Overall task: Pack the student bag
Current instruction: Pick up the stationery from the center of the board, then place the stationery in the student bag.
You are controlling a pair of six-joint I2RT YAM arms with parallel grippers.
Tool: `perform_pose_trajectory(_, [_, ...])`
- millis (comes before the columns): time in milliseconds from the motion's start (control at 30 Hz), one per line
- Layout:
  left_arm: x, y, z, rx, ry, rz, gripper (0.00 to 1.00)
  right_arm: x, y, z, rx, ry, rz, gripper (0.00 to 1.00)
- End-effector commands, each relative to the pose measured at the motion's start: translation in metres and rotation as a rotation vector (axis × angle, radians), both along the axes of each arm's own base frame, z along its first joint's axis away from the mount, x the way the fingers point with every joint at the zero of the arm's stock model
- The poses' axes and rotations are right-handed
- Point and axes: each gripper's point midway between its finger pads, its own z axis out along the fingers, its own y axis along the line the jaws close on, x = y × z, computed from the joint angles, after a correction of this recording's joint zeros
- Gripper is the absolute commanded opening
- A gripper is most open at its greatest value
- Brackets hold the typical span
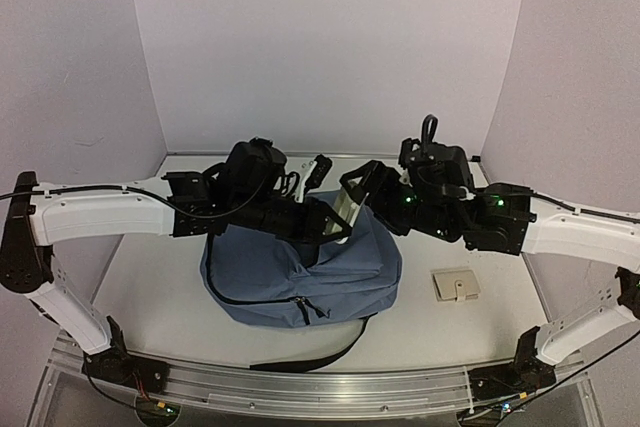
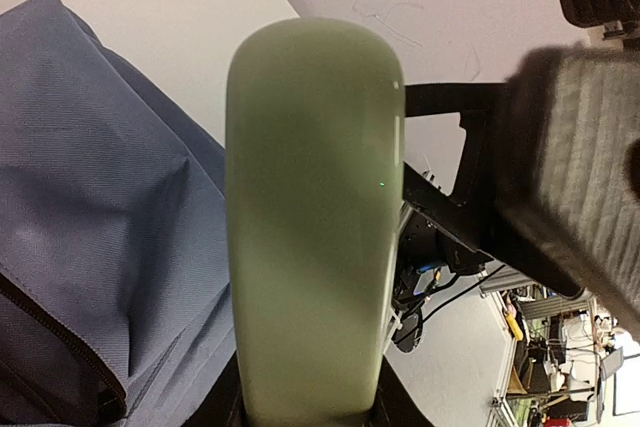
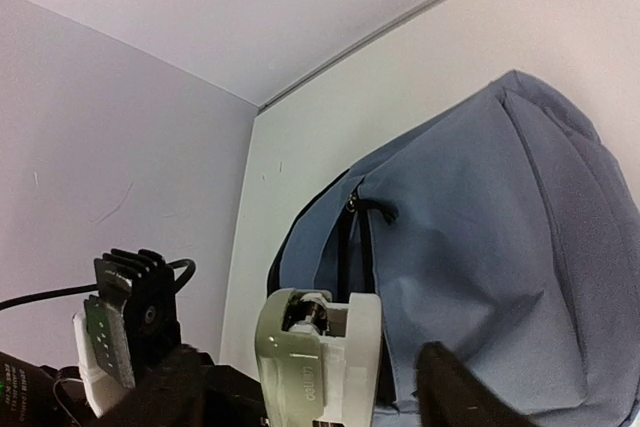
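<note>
The student bag point(image 1: 290, 272) lies flat on the table, dusty blue with black zippers; it also shows in the left wrist view point(image 2: 90, 197) and the right wrist view point(image 3: 480, 217). My left gripper point(image 1: 335, 224) is shut on a pale green and white stapler point(image 1: 345, 209) and holds it in the air above the bag's far edge. The stapler fills the left wrist view point(image 2: 310, 207), with the left gripper point(image 2: 310, 407) at its base. My right gripper point(image 1: 362, 190) is open, its fingers standing either side of the stapler's end point(image 3: 320, 367) with a gap on the right side.
A small beige wallet-like case point(image 1: 456, 286) lies on the table to the right of the bag. A black strap point(image 1: 310, 357) trails from the bag toward the near rail. Walls close the table at the back and both sides.
</note>
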Motion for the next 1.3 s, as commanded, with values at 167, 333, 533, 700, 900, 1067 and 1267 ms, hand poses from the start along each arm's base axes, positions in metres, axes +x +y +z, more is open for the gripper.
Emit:
perform_pose_trajectory(167, [0.025, 0.046, 0.025, 0.01, -0.003, 0.175, 0.0, 0.002, -0.024, 0.028, -0.111, -0.154, -0.019, 0.97])
perform_pose_trajectory(333, [0.046, 0.099, 0.022, 0.004, 0.057, 0.285, 0.0, 0.001, -0.015, 0.001, -0.278, -0.115, 0.054, 0.92])
perform_pose_trajectory(533, [0.054, 0.139, 0.011, 0.024, 0.092, 0.366, 0.0, -0.01, 0.02, -0.038, -0.409, -0.074, 0.134, 0.9])
perform_pose_trajectory(700, [0.048, 0.144, -0.003, 0.01, 0.143, 0.352, 0.0, -0.007, 0.032, -0.077, -0.605, -0.041, 0.103, 0.81])
perform_pose_trajectory(900, [0.041, 0.145, -0.013, -0.001, 0.17, 0.334, 0.0, -0.006, 0.045, -0.094, -0.713, -0.055, 0.106, 0.74])
perform_pose_trajectory(1067, [0.039, 0.139, -0.015, -0.026, 0.187, 0.309, 0.0, 0.001, 0.049, -0.106, -0.792, -0.068, 0.085, 0.73])
perform_pose_trajectory(1267, [0.036, 0.128, -0.015, -0.065, 0.211, 0.261, 0.0, 0.018, 0.048, -0.112, -0.881, -0.11, -0.026, 0.64])
